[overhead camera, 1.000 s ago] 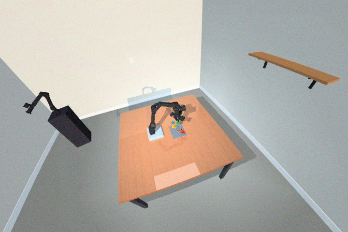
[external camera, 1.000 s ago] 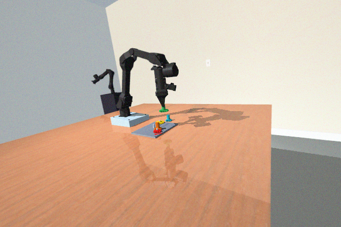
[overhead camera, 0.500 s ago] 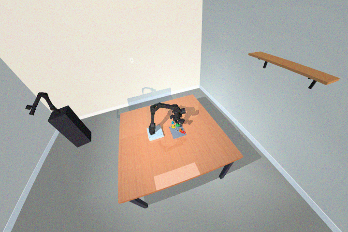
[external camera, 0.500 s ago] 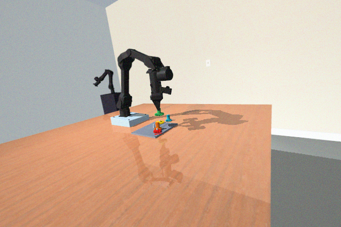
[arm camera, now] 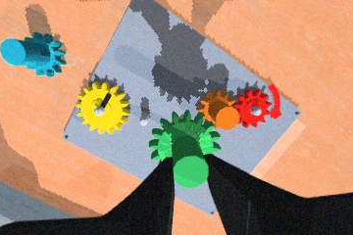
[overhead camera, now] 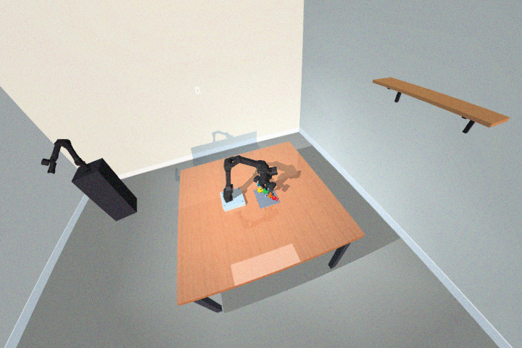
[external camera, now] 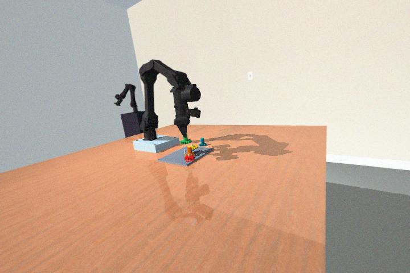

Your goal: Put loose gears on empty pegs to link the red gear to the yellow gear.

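Observation:
My gripper (arm camera: 188,162) (external camera: 185,137) is shut on the green gear (arm camera: 186,128) (external camera: 185,141) by its handle and holds it above the grey board (arm camera: 121,152) (external camera: 173,158) (overhead camera: 264,203). The yellow gear (arm camera: 111,115) (external camera: 194,147) (overhead camera: 259,190) with a black stripe is on a peg at the board's left in the wrist view. The red gear (arm camera: 246,114) (external camera: 189,158) (overhead camera: 274,198) is on a peg at the right. An orange gear (arm camera: 227,118) (external camera: 189,149) stands beside it, teeth at the red gear's teeth. One bare peg (arm camera: 144,120) shows between the yellow and green gears. The green gear may hide other pegs.
A teal gear (arm camera: 39,54) (external camera: 203,142) stands on the table off the board, beyond the yellow gear's side. A red arrow (arm camera: 276,102) lies beside the red gear. The arm's pale base block (overhead camera: 233,201) (external camera: 156,144) is beside the board.

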Robot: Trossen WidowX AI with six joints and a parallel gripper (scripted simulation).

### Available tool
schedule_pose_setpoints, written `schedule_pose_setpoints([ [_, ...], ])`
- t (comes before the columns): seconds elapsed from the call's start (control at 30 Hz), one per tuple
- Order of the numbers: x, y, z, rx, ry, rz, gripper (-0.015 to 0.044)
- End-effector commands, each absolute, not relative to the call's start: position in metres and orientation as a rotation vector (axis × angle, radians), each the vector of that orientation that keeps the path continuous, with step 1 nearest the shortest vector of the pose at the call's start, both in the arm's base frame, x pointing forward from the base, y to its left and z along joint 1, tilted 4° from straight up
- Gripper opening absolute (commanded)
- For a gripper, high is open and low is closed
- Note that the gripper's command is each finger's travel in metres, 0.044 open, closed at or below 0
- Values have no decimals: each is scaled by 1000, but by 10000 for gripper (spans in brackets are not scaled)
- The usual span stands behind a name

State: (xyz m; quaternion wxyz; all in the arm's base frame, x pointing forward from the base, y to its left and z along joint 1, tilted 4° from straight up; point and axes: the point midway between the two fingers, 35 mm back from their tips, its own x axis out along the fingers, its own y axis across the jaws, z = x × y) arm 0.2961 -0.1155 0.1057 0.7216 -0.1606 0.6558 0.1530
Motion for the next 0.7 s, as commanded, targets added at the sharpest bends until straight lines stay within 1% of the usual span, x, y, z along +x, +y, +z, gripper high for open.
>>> schedule_pose_setpoints([
  [0.0,291,-119,104,-358,1439,339,0],
  [0.33,288,-122,100,-338,1442,321,0],
  [0.67,287,-122,100,-126,1464,129,0],
])
